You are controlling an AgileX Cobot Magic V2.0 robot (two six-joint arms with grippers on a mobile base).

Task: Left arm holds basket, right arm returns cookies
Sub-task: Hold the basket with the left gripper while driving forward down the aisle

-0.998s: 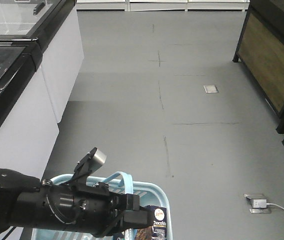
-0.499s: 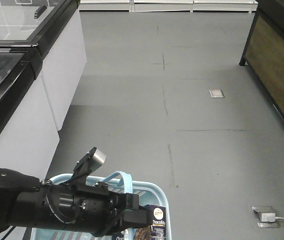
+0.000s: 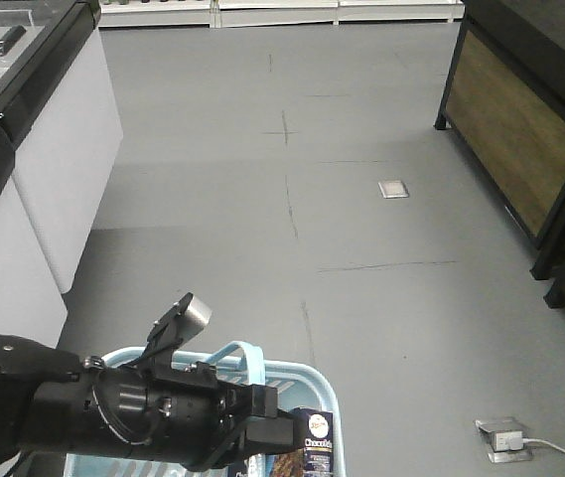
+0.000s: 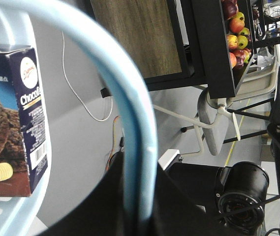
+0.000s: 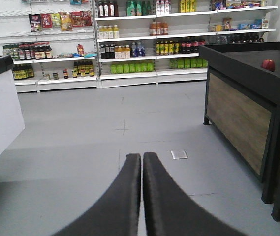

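The bulky black left arm (image 3: 73, 417) reaches across the bottom of the front view. Its left gripper (image 3: 257, 412) is shut on the curved handle (image 3: 243, 354) of the light blue basket (image 3: 312, 378). In the left wrist view the handle (image 4: 130, 113) runs down between the dark jaws of the left gripper (image 4: 139, 169). The cookies (image 3: 319, 452), a dark navy carton with a cookie picture, stand upright inside the basket and also show as the cookies (image 4: 19, 118) at the left. The right gripper (image 5: 142, 156) is shut on nothing, above the floor, facing the shelves.
White freezer cabinets (image 3: 59, 149) line the left. A dark wooden display stand (image 3: 520, 139) stands at the right, with apples (image 5: 268, 64) on top. A floor socket with a white cable (image 3: 500, 437) lies at the lower right. Stocked shelves (image 5: 130, 49) stand far ahead.
The whole floor scene has shifted left in the front view: the freezers slid toward the left edge and the display stand came further in. The left arm and basket kept their place.
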